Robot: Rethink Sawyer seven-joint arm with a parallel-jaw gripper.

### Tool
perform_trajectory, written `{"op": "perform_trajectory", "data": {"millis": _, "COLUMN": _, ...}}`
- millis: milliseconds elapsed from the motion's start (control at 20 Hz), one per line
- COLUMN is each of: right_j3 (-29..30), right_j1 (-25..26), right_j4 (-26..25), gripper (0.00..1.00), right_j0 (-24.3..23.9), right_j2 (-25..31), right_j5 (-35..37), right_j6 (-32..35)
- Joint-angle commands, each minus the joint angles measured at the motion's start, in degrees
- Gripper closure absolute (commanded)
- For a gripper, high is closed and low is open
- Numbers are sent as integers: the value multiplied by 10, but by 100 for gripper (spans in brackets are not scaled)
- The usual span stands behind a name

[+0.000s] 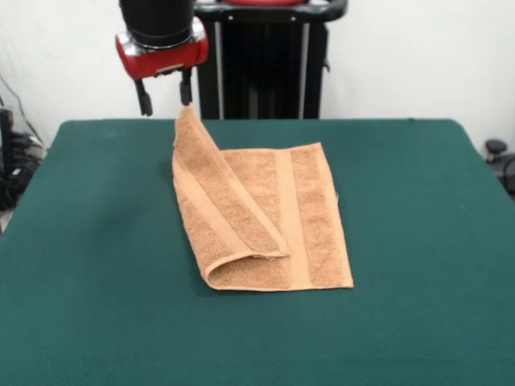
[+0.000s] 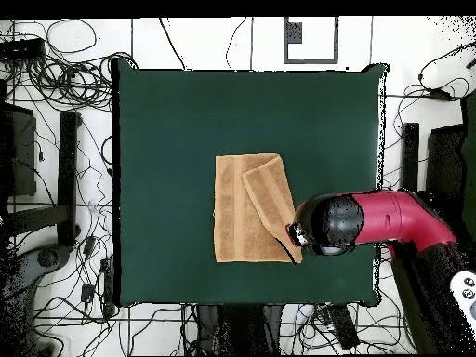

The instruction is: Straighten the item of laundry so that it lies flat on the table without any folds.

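Roughly halfway: orange-tan terry towel (image 1: 265,221) half-folded on dark green felt table (image 1: 96,241). Red-and-black gripper (image 1: 165,95) spread, holding nothing. Flap needs laying out.

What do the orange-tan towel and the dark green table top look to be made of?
The small orange-tan towel looks like looped terry cloth: a nubby, matte pile, with smoother flat-woven bands running along it. It bends softly where one side is lifted and folded over. The dark green table top looks like felt or a similar matte fabric covering: even, no shine, no grain. What lies under it cannot be seen.
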Motion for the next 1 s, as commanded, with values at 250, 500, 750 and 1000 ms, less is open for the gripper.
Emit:
{"op": "perform_trajectory", "data": {"millis": 250, "right_j3": 69, "right_j1": 20, "right_j4": -29, "gripper": 0, "right_j0": 4, "right_j2": 53, "right_j5": -17, "right_j6": -142}}
{"op": "perform_trajectory", "data": {"millis": 500, "right_j3": 80, "right_j1": 20, "right_j4": -33, "gripper": 0, "right_j0": 6, "right_j2": 53, "right_j5": -29, "right_j6": -129}}
{"op": "perform_trajectory", "data": {"millis": 750, "right_j3": 80, "right_j1": 30, "right_j4": -42, "gripper": 0, "right_j0": 14, "right_j2": 48, "right_j5": -39, "right_j6": -115}}
{"op": "perform_trajectory", "data": {"millis": 1000, "right_j3": 83, "right_j1": 28, "right_j4": -43, "gripper": 0, "right_j0": 27, "right_j2": 44, "right_j5": -45, "right_j6": -94}}
